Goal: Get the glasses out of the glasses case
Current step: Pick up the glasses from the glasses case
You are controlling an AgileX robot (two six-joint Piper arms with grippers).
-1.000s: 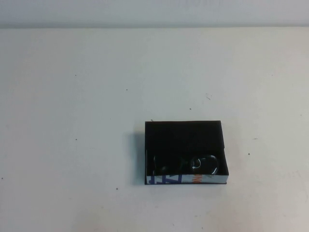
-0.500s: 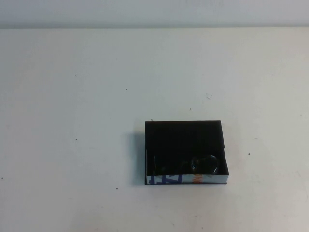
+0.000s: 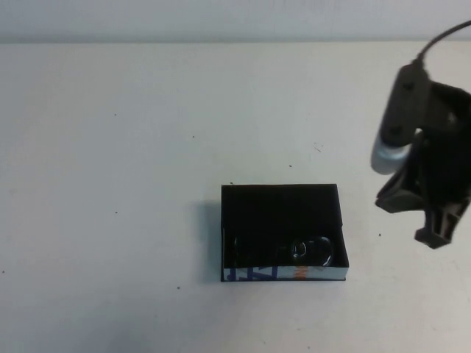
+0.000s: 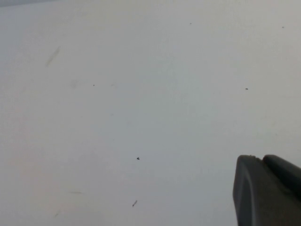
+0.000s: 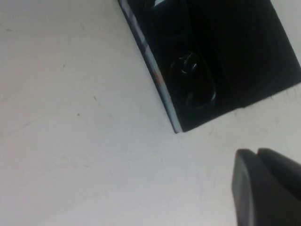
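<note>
The glasses case (image 3: 259, 273) is a shallow black box right of the table's middle, its white printed wall toward me. The dark glasses (image 3: 288, 251) lie inside it along that near wall. My right gripper (image 3: 434, 237) hangs above the table to the right of the case, apart from it, fingers together and empty. The right wrist view shows the case (image 5: 157, 77), the glasses (image 5: 194, 81) in it and the shut right gripper (image 5: 257, 152) over bare table. My left gripper (image 4: 261, 159) shows only in the left wrist view, shut over bare table.
The white table (image 3: 110, 184) has a few small dark specks. Its far edge meets a pale wall (image 3: 221, 18) at the back.
My right arm has come into the high view from the right and now hangs beside the case. The case and glasses have not moved.
</note>
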